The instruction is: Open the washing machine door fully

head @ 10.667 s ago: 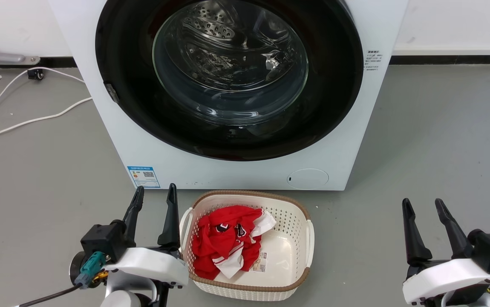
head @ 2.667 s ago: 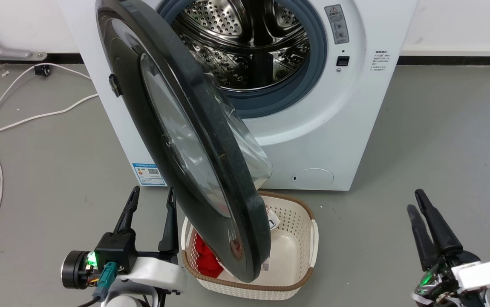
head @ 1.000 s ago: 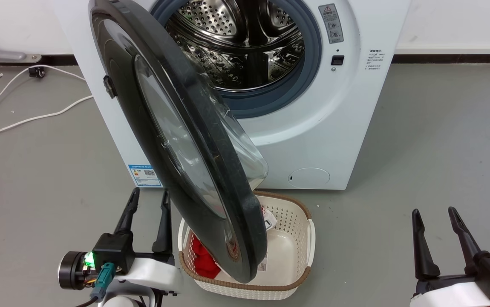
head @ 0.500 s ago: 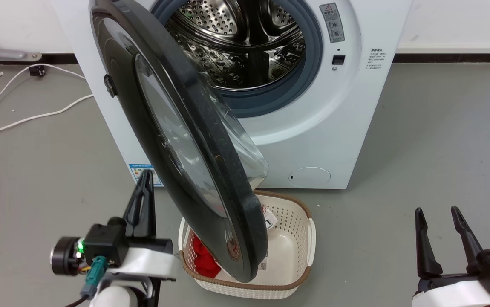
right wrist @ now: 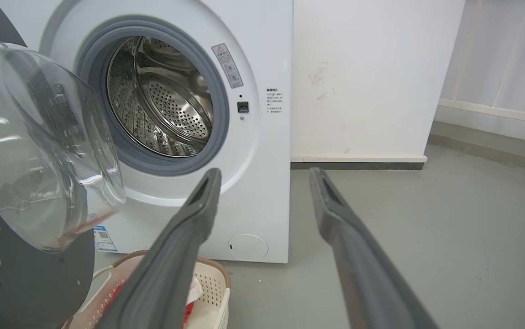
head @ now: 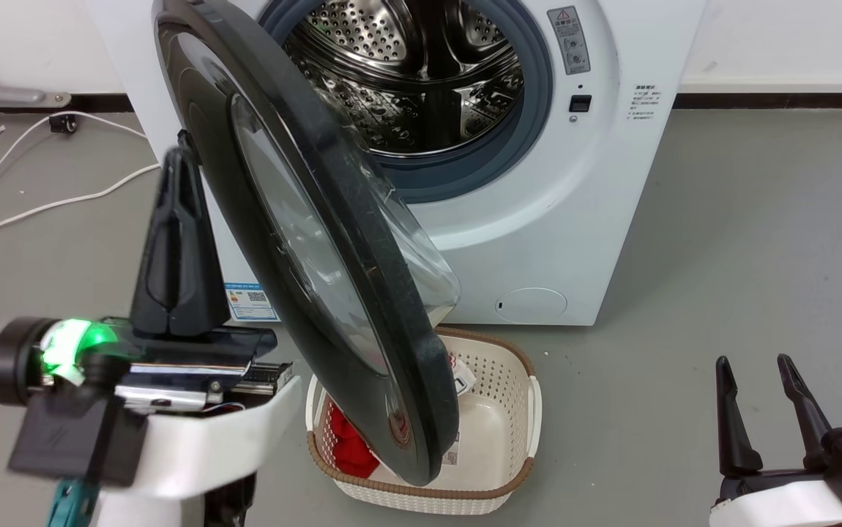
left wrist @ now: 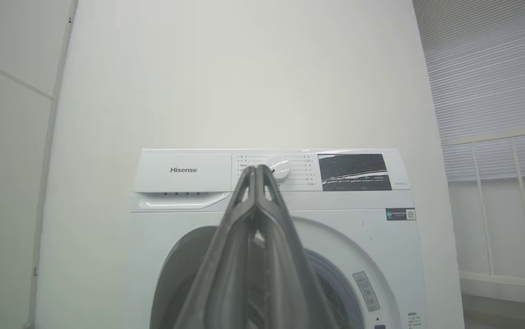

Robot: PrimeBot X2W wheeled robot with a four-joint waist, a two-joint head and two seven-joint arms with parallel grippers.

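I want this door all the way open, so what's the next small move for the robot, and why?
Probably bring the shut left gripper round the free edge of the door and press its inner side leftward. The door stands only about half open, its lower edge over the basket, and that gripper is by its outer face, where a push would close it.

A white perforated basket (head: pixel 501 380) with a brown rim sits on the grey floor (head: pixel 743 219), red clothing (head: pixel 344 446) inside; a white cable (head: pixel 47 208) trails over the floor to the left
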